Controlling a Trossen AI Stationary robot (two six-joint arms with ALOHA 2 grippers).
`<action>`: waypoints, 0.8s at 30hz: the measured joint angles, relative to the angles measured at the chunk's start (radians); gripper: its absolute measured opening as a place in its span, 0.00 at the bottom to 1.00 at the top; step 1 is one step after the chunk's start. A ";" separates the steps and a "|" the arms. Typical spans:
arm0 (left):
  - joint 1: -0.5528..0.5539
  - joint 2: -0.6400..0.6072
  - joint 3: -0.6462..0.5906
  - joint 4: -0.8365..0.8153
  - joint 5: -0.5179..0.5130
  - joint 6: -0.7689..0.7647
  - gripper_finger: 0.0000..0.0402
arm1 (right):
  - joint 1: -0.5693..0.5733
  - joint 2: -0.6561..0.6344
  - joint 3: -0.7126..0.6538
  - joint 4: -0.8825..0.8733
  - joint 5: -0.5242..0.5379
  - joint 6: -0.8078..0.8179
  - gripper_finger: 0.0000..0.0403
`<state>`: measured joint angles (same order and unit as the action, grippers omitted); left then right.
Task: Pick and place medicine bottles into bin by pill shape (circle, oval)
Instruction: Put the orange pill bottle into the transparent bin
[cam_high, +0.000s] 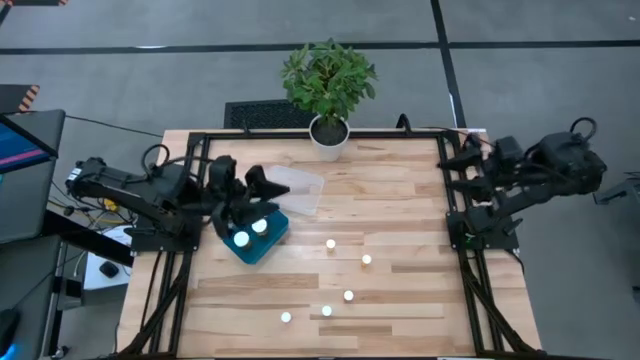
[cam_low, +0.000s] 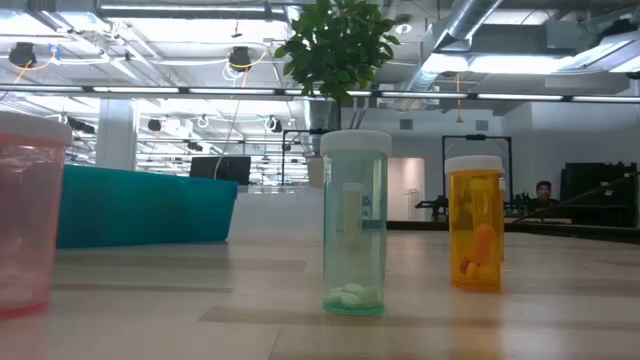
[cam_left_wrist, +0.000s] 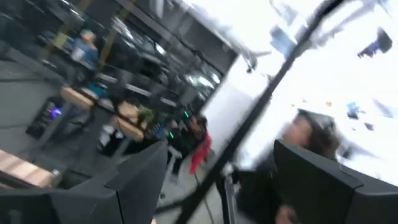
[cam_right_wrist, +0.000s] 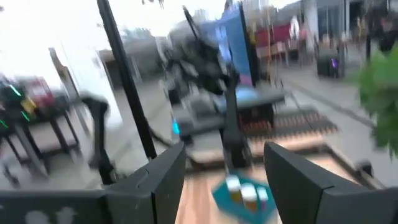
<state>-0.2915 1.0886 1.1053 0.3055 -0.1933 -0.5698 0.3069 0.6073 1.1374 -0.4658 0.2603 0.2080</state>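
Note:
Five white-capped medicine bottles stand upright on the wooden table: (cam_high: 331, 244), (cam_high: 367, 260), (cam_high: 349, 296), (cam_high: 326, 311), (cam_high: 286, 318). The low view shows a clear green one (cam_low: 355, 225) with white pills, an orange one (cam_low: 475, 225) and a pink one (cam_low: 25, 220). A teal bin (cam_high: 270, 245) holds three more bottles (cam_high: 241, 238); it also shows in the right wrist view (cam_right_wrist: 221, 194). My left gripper (cam_high: 248, 195) is above the teal bin's far left side, open and empty; its fingers (cam_left_wrist: 134, 180) have nothing between them. My right gripper (cam_high: 462, 158) is at the table's far right edge, open and empty.
A clear bin (cam_high: 298, 188) lies just beyond the teal bin, beside my left gripper. A potted plant (cam_high: 329, 90) stands at the middle of the far edge. Black frame rails (cam_high: 455, 230) run along both sides of the table.

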 joint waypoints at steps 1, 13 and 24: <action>-0.004 0.000 0.000 -0.022 0.021 0.009 0.72 | 0.000 0.014 -0.001 -0.029 0.001 0.000 0.56; -0.078 0.002 0.000 -0.440 0.042 -0.237 0.72 | 0.018 0.272 -0.001 -0.274 0.002 0.115 0.56; -0.208 0.002 0.000 -0.648 0.028 -0.247 0.72 | 0.078 0.523 -0.001 -0.362 -0.007 0.296 0.56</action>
<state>-0.4998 1.0904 1.1053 -0.3426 -0.1658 -0.8171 0.3848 1.1307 1.1362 -0.8275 0.2538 0.5044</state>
